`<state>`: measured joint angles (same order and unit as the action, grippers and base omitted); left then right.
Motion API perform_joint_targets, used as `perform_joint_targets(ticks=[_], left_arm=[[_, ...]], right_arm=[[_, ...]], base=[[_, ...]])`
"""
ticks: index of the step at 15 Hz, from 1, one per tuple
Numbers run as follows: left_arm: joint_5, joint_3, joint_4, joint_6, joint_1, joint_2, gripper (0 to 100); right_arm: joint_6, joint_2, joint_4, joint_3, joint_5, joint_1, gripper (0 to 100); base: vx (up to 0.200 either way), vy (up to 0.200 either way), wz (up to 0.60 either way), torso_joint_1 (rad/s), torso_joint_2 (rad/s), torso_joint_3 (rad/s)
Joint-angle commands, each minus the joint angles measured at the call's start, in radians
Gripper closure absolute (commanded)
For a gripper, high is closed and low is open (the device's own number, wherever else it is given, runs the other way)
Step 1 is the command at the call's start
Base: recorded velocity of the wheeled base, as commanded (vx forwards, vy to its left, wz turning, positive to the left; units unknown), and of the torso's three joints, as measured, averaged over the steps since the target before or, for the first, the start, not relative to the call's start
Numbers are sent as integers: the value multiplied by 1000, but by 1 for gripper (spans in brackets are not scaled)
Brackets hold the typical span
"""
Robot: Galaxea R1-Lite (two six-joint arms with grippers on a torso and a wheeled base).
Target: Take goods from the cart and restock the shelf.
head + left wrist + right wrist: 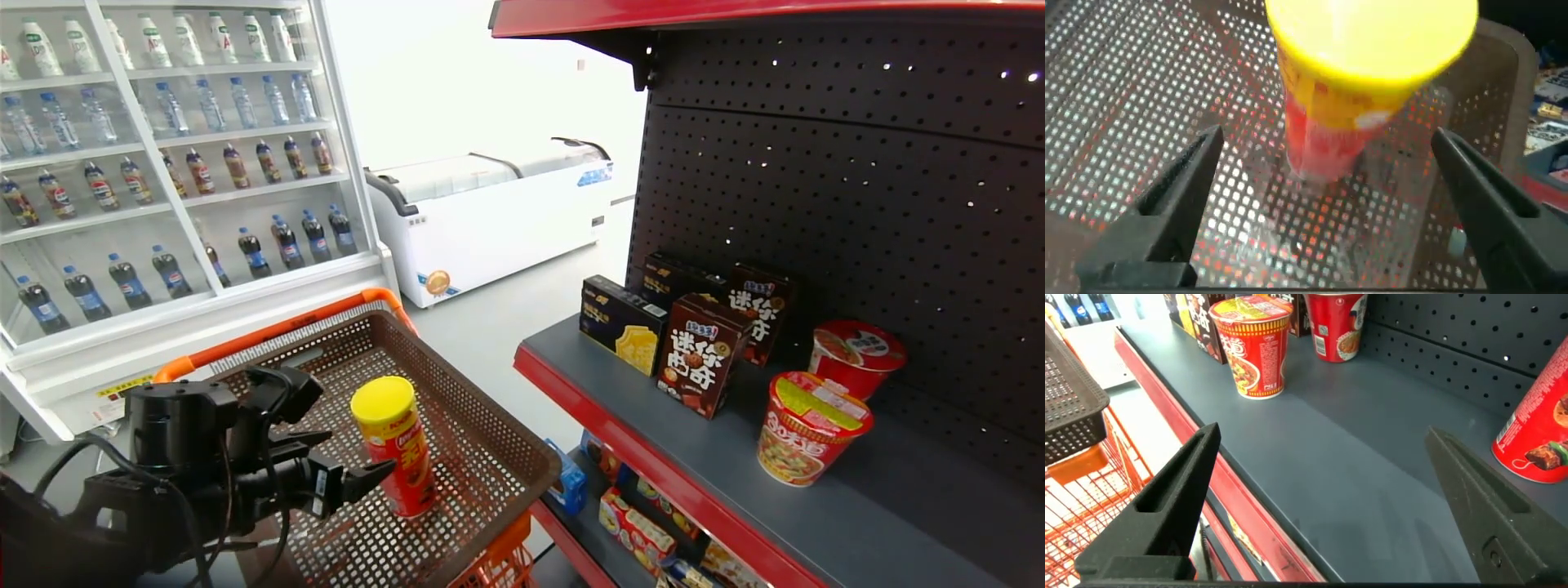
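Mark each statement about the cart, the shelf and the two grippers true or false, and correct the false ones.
1. The chip canister stands upright in the cart basket. True.
2. The left gripper is shut on the canister. False: it is open, with a finger on either side of the canister and neither touching it.
3. Red noodle cups stand upright on the grey shelf. True.
4. The canister's lid is blue. False: it is yellow.
5. The right gripper holds a box. False: it is open and empty above the shelf.
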<state>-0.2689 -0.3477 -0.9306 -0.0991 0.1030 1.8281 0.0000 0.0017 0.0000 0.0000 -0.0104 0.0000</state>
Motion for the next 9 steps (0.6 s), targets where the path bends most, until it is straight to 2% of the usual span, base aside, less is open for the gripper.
perform_joint_targets(ticks=[1,3,6,9], left_arm=[[7,-42,-54,-1,26,122,0],[22,-48,-109,-4,55,181,0],[152,-74,-112,-1,100,252,0],[160,-116,-131,-7,112,287,0]], right_arm=[[0,0,0,0,0,0,0],[0,0,0,0,0,0,0],[0,0,0,0,0,0,0],[0,0,0,0,1,0,0]], base=[[0,0,0,0,0,0],[0,0,0,0,0,0],[0,0,0,0,0,0],[0,0,0,0,0,0]])
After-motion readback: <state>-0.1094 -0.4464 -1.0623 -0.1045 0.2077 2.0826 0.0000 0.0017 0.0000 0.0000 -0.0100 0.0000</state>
